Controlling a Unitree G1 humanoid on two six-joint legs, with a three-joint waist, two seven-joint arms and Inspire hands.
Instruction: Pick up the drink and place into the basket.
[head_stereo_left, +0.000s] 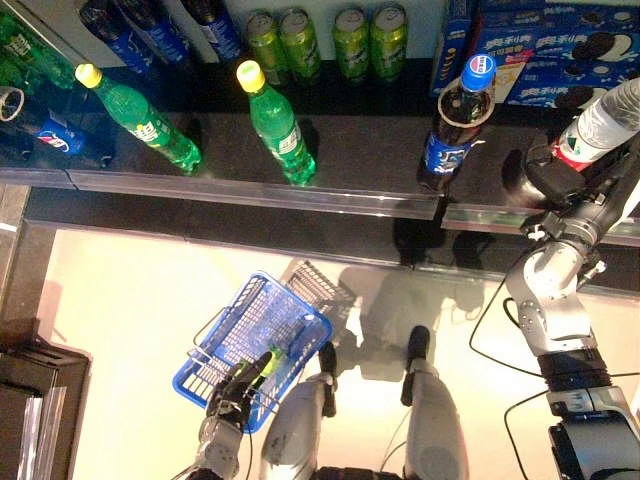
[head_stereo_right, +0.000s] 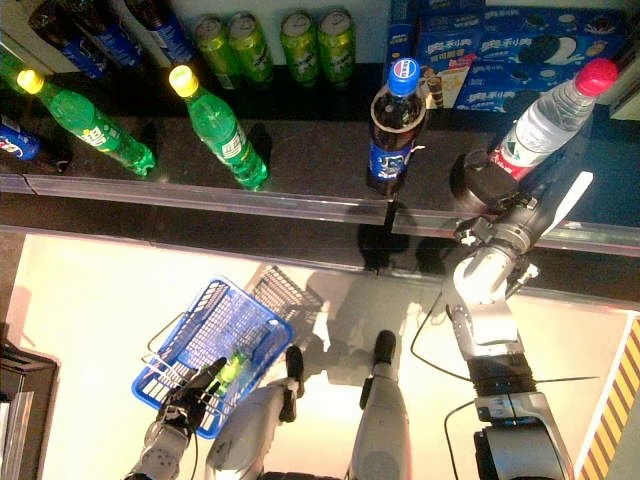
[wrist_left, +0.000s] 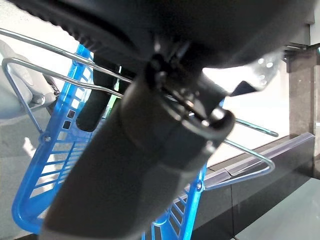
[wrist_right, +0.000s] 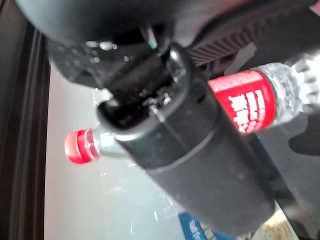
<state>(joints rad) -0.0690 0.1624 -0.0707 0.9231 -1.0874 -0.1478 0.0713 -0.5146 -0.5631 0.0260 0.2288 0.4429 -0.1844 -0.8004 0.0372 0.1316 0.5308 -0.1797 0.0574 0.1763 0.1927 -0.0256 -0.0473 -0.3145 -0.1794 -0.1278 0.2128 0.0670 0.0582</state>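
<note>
On dark shelf, right hand about to grip water bottle; left hand clasps blue basket handle above pale floor.

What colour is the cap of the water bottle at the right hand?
Red; the water bottle cap shows best in the right eye view.

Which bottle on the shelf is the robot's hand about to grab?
The clear water bottle with the red cap and red label, at the shelf's right end. The right hand is open round it; the green bottles and cola bottle stand untouched.
</note>
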